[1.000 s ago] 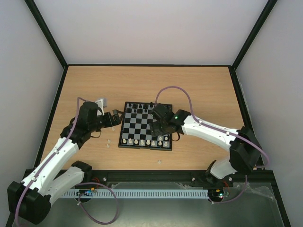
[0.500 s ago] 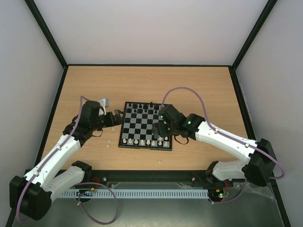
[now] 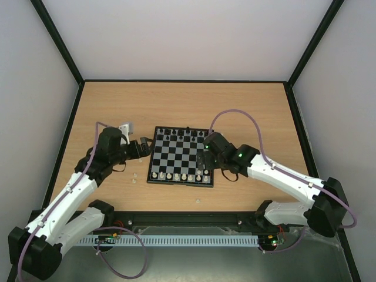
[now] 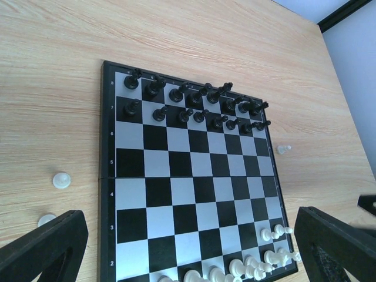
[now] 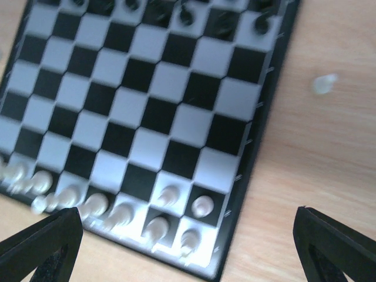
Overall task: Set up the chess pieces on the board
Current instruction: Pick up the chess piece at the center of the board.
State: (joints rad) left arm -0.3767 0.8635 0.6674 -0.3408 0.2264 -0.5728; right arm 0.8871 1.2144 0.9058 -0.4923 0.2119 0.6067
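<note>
- Table [image 3: 247,111]: wooden, bears everything.
- Board [image 3: 181,157]: mid-table, between both arms.
- Right gripper [image 5: 187,226]: over the board's near right corner, fingers spread wide, holding nothing.
- Left gripper [image 4: 191,220]: at the board's left side, likewise wide and empty.
- Black chessmen [image 4: 196,97]: two far rows, apparently full.
- White chessmen [image 5: 167,194]: near row set, two pawns ahead of it.
- Loose pawns [image 4: 61,180]: on the table off both sides of the board.
- Handling, as judged: pinch one pawn near its head and lower it upright on the free square beside the placed pawns, clear of neighbours.

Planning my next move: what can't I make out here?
Top external: right claw covers the middle of the board's right edge; squares beneath hidden.
Right wrist: motion blur; white pieces unidentifiable.
Left wrist: frame edge cuts off the near white row.
Top external: loose pieces too small to identify.
</note>
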